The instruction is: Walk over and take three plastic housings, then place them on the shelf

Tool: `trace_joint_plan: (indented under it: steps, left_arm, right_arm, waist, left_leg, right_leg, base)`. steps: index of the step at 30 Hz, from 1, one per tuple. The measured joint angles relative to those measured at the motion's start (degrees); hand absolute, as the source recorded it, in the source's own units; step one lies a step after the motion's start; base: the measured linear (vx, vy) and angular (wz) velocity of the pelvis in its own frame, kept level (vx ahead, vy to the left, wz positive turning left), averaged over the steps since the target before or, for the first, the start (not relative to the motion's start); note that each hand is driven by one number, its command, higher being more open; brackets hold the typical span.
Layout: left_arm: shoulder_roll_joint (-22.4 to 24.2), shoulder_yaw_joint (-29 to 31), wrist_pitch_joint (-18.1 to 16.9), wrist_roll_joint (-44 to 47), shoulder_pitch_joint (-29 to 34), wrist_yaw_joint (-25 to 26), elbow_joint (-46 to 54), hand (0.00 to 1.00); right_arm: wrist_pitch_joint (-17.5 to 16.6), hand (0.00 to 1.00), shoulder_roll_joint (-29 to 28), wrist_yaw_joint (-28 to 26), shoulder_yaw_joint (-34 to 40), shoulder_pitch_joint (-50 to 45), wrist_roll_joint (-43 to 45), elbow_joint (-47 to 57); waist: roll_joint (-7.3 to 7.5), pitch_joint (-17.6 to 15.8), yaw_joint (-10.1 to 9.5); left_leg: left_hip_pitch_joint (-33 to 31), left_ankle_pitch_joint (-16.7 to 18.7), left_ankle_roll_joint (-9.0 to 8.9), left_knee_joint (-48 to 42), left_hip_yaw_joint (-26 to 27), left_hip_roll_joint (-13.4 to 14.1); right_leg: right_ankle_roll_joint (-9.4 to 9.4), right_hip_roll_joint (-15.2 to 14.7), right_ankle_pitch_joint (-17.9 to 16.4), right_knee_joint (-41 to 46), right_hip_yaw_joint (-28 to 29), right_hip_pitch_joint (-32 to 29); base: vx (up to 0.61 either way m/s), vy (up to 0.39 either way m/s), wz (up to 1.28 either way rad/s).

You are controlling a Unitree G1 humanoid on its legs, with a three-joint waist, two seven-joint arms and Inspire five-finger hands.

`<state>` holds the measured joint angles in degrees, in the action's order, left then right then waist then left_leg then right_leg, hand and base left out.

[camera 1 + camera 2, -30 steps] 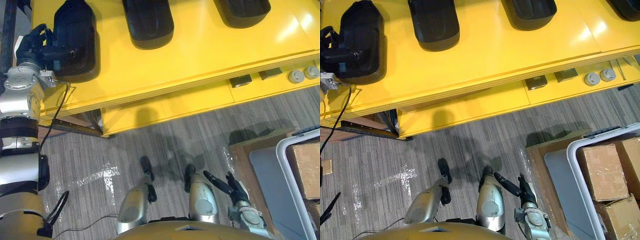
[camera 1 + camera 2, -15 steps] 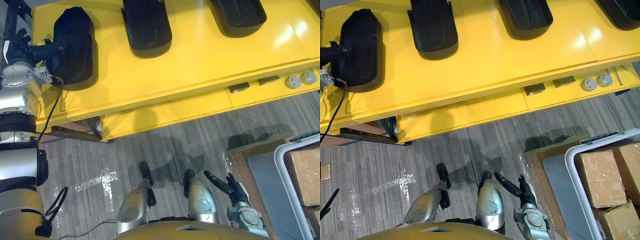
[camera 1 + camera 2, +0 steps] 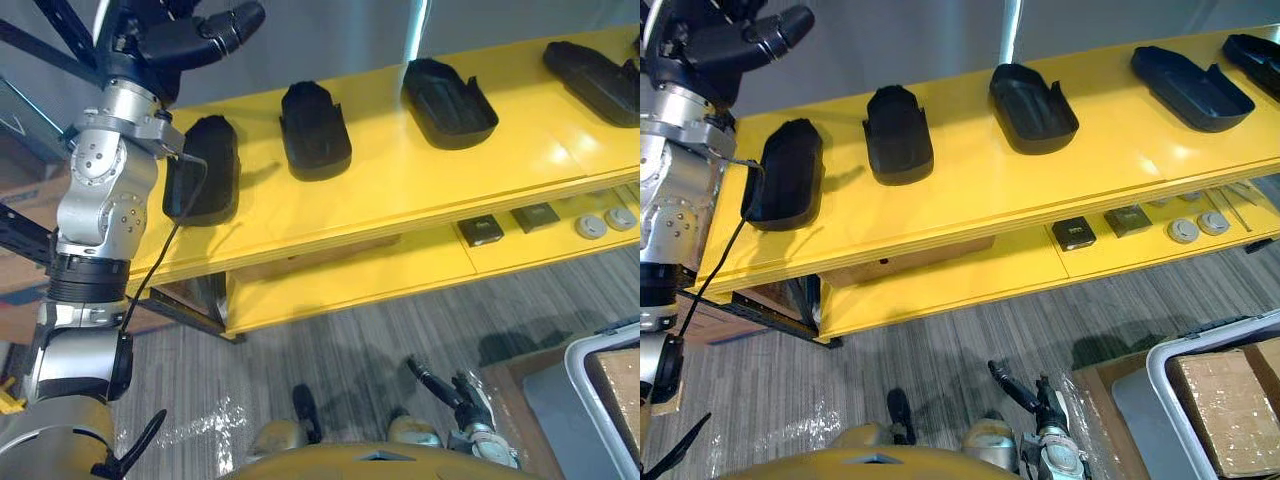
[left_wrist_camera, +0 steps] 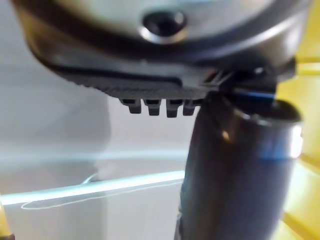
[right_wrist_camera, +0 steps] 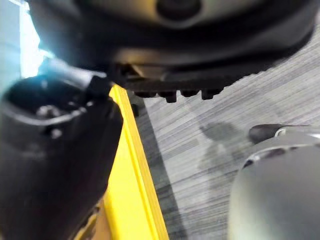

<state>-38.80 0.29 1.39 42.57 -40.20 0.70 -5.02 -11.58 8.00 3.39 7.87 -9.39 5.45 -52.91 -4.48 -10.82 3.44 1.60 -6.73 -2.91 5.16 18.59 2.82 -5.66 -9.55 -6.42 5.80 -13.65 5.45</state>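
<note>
Yellow shelf (image 3: 400, 190) held the black housings (image 3: 315, 130) in a row. Left robot hand (image 3: 185, 40) had released the leftmost housing (image 3: 203, 170) and risen, open and empty. Right robot hand (image 3: 460, 395) hung open, low.

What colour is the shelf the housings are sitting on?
Bright yellow; the shelf shows best in the right eye view.

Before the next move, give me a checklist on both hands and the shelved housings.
1. Left hand empty, raised above the yellow shelf: ok.
2. Leftmost housing lying on it, apart from that hand: ok.
3. Five housings shelved, counting second housing and third housing: ok.
4. Leftmost housing's margin from the shelf's end: cannot tell, the arm hides it.
5. Right hand open, empty, low near the floor: ok.
</note>
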Motion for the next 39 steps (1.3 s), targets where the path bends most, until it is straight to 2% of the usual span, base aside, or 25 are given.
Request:
trace_joint_plan:
  steps: [4,8,13,17,21,24,32,39]
  left_arm:
    - [2.2,0.0,0.4,-0.2,5.5,-3.1,0.1,1.0]
    - [3.2,0.0,2.5,-0.2,9.8,-4.9,-2.0,1.0]
    - [3.2,0.0,2.5,-0.5,9.8,-3.4,-6.3,1.0]
    - [3.2,0.0,2.5,-2.7,9.6,-0.6,-10.1,1.0]
    - [3.2,-0.1,2.5,-2.7,6.6,2.2,-13.0,1.0]
    - [3.2,-0.1,2.4,-2.7,0.2,5.6,-15.8,1.0]
    - [3.0,-0.1,2.4,-2.7,-3.0,9.6,-16.2,1.0]
    - [3.0,-0.1,2.6,-2.3,-6.7,11.1,-20.9,1.0]
  right_arm:
    - [-0.1,1.0,0.0,1.2,0.0,-1.8,0.0,-0.5]
    - [0.1,1.0,-0.1,2.1,-0.1,-4.0,-0.1,-0.8]
    - [1.2,1.0,-0.6,2.2,0.0,-5.8,-0.1,-0.7]
    - [2.5,1.0,-1.5,1.9,-0.1,-6.1,-0.1,-0.6]
    - [3.5,1.0,-1.3,1.4,0.0,-6.8,-0.1,-0.6]
    - [3.4,1.0,-1.1,0.8,0.8,-6.8,0.5,-0.5]
    - [2.6,1.0,-1.1,-0.5,1.2,-6.6,0.6,-0.1]
    - [2.0,1.0,-1.3,-0.6,1.1,-5.1,0.6,0.1]
  waist:
    - [0.04,1.6,0.03]
    - [1.41,2.1,0.0]
    - [2.99,2.5,0.09]
    - [3.11,2.6,1.53]
    - [3.23,2.2,1.91]
    - [3.57,-0.1,2.01]
    - [3.54,-2.6,3.35]
    - [3.72,-5.0,4.04]
  left_leg:
    - [0.0,0.0,-0.01,0.0,0.4,0.6]
    - [-0.6,-0.2,0.28,0.0,0.6,0.8]
    - [-0.9,-0.5,0.62,0.0,1.1,0.6]
    - [-1.3,-0.6,0.79,0.0,1.6,0.7]
    - [-2.3,-0.7,0.89,0.0,2.3,0.8]
    - [-3.0,-1.1,1.16,0.0,3.2,0.8]
    - [-3.4,-1.0,1.16,0.0,4.4,0.7]
    - [-5.0,-1.3,1.39,-0.2,4.6,0.8]
  right_leg:
    - [0.2,0.7,1.4,-1.9,0.1,0.6]
    - [0.2,1.1,3.0,-4.0,0.2,0.8]
    - [0.05,1.1,4.0,-5.1,0.7,0.8]
    - [0.02,1.1,4.1,-4.6,1.5,-0.3]
    - [0.14,1.0,4.0,-2.7,2.9,-2.8]
    - [0.21,0.8,3.9,-0.9,3.9,-4.8]
    - [0.36,0.6,3.1,1.3,5.2,-7.0]
    - [0.33,0.6,2.8,2.6,5.7,-9.3]
  base:
    - [-0.06,0.018,-0.08]
    - [-0.03,0.028,-0.03]
    - [0.0,0.03,-0.04]
    - [0.0,0.022,-0.07]
    - [0.0,0.029,-0.14]
    - [-0.01,0.045,-0.1]
    - [0.01,0.025,-0.09]
    - [0.02,0.004,-0.01]
